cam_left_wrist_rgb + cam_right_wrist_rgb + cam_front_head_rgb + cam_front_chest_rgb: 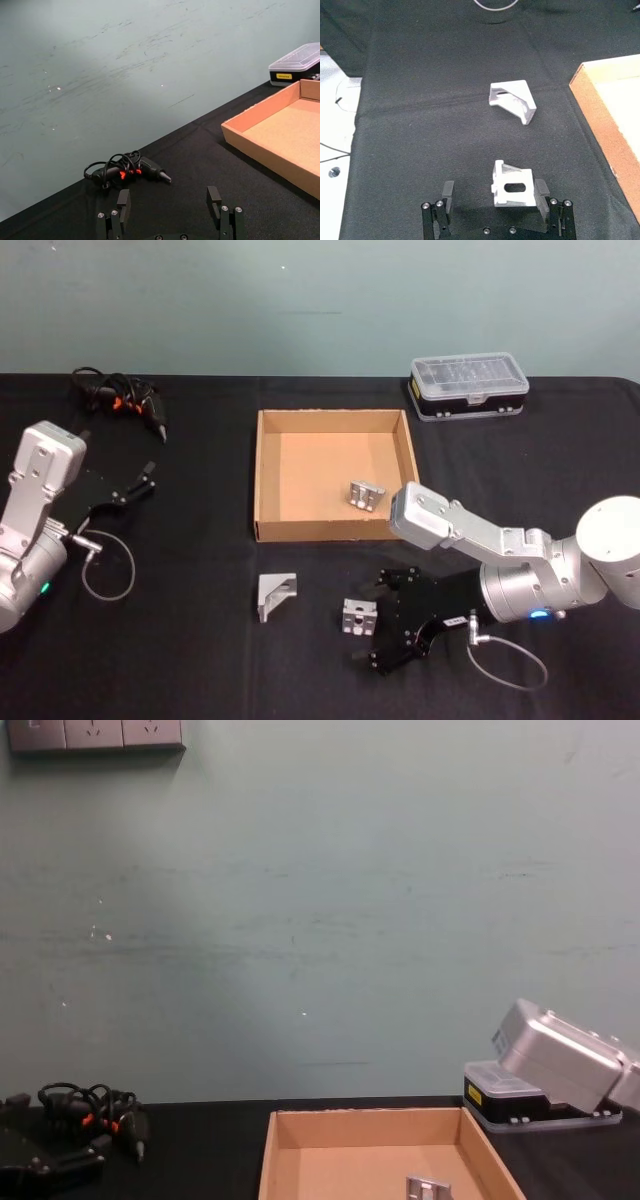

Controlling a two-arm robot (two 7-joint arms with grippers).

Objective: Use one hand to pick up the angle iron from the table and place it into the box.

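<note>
R claw (pixel 376 624) sits low over the surface (pixel 180 670), released, jaws wide w/ the near angle iron (pixel 513 189) between them; in the right wrist view the piece lies off-centre, close to one finger (pixel 541 192) & well clear of the other; nothing gripped yet. Step in hand, as I judge it: close on this piece, then lift. To do it well: shift the claw sideways so the piece is centred before closing, else the near finger will likely push it & it may twist or skid on the surface; get the pads onto the flat outer faces, not the sloped rib, since a slanted face could squirt out; go low enough that the pads catch solid metal. Lift straight up before swinging; box (pixel 333 532) wall is just ahead, so clear the rim, then set down beside the angle iron in the box (pixel 365 496), not on it. Second angle iron (pixel 276 595) lies apart to the left; prob. no risk of catching it. L claw (pixel 169 205) is parked at the left side, released, holding nothing; leave it.
</note>
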